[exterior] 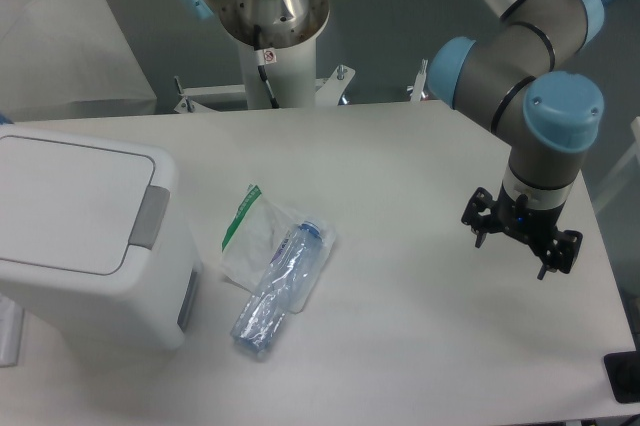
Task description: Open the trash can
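Nearest the lens: trash can (pixel 85 236) at the table's left front corner, a boxy white bin with rounded corners. Lid (pixel 65 201) lies flat and shut. Grey push button (pixel 153 216) sits on the lid's right edge, facing the middle of the table, so it is open to an approach from that side.

Just right of the bin, apart from it: a clear plastic bottle (pixel 280 286) lying on its side, partly over a flat plastic packet (pixel 255 236) with a green strip. Neither touches the bin; both lie roughly on the line between arm and button.

Gripper (pixel 521 231) hangs over the right part of the table (pixel 420 346), well apart from the bin, pointing down. Fingers look spread, nothing between them; small and dark, so only fairly sure.

Judgement: task not yet begun. The arm must cross the table leftward, passing above the bottle, then press down on the button. Risk: clipping the bottle, or pressing off-centre so the lid's latch does not release.
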Tool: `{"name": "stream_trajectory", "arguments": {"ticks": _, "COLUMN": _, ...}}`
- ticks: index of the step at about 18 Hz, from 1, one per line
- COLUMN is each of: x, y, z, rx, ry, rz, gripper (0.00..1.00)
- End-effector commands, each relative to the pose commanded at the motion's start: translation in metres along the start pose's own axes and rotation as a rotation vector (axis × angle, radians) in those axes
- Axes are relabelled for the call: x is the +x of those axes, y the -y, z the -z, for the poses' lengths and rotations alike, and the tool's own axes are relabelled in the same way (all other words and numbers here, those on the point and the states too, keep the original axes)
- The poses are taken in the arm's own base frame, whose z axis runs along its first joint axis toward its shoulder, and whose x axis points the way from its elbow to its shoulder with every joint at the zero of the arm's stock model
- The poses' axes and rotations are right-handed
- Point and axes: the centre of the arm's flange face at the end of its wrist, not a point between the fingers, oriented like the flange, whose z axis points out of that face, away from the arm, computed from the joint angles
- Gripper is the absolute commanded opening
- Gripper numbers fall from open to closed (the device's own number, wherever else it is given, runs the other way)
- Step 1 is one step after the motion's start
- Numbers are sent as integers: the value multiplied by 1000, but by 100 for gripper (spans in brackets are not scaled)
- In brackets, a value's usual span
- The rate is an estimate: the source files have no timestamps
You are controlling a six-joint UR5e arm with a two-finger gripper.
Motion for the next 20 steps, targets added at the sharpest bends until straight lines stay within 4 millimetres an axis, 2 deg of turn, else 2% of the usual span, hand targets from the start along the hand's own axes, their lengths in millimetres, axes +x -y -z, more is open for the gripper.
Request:
{"name": "stream_trajectory", "arguments": {"ticks": 8, "x": 3, "y": 3, "z": 6, "rx": 3, "ry": 7, "rz": 1, "gripper": 100}}
{"name": "stream_trajectory", "arguments": {"ticks": 12, "x": 5, "y": 7, "z": 5, "rx": 11, "ry": 3, "rz": 55, "gripper": 100}}
{"name": "stream_trajectory", "arguments": {"ticks": 14, "x": 8, "y": 16, "z": 6, "rx": 43, "ry": -4, "rz": 97, "gripper": 100}}
{"name": "stream_trajectory", "arguments": {"ticks": 17, "x": 18, "y": 41, "z": 7, "rx": 93, "ry": -20, "rz": 192, "gripper": 100}}
{"name": "stream_trajectory", "arguments": {"ticks": 20, "x": 24, "y": 66, "z": 21, "rx": 208, "ry": -65, "rz": 323, "gripper": 100}}
